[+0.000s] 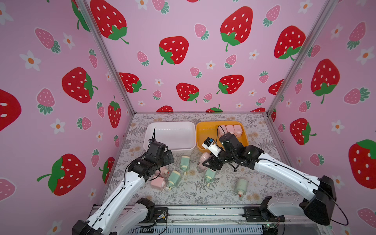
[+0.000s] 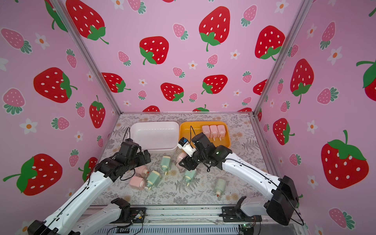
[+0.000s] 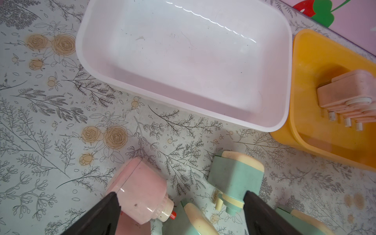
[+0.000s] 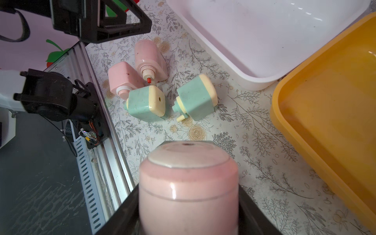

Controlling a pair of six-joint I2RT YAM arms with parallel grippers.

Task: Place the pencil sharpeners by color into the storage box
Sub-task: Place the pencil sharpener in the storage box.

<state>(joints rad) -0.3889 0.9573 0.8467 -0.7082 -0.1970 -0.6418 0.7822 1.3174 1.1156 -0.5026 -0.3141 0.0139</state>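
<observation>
- Strawberry-print walls (image 1: 183,61) close in a floral table (image 1: 223,195).
- At the table's far side, a white box (image 1: 173,134) and an orange box (image 1: 206,132) stand side by side, the white one on the left.
- Three pink sharpeners (image 2: 213,131) lie in a row in the orange box, against its far right wall, with their knobs toward the robot.
- Right gripper (image 1: 204,162) is clamped on another pink sharpener (image 4: 188,179), with a finger on each side. It is just beside the orange box's near left corner and outside the box. This sharpener is held well clear of the table.
- Left gripper (image 3: 180,195) has its jaws wide apart and holds nothing. It hangs over loose sharpeners in front of the white box.
- Two more pink sharpeners (image 4: 124,81) lie there on the table, touching each other, with a green sharpener (image 4: 146,103) against them.
- A second green sharpener (image 4: 196,97) lies just beside that cluster.
- A third green sharpener (image 1: 210,175) lies near the right gripper, on the robot's side of it.
- A fourth green sharpener (image 1: 241,186) lies well apart, toward the right front of the table.
</observation>
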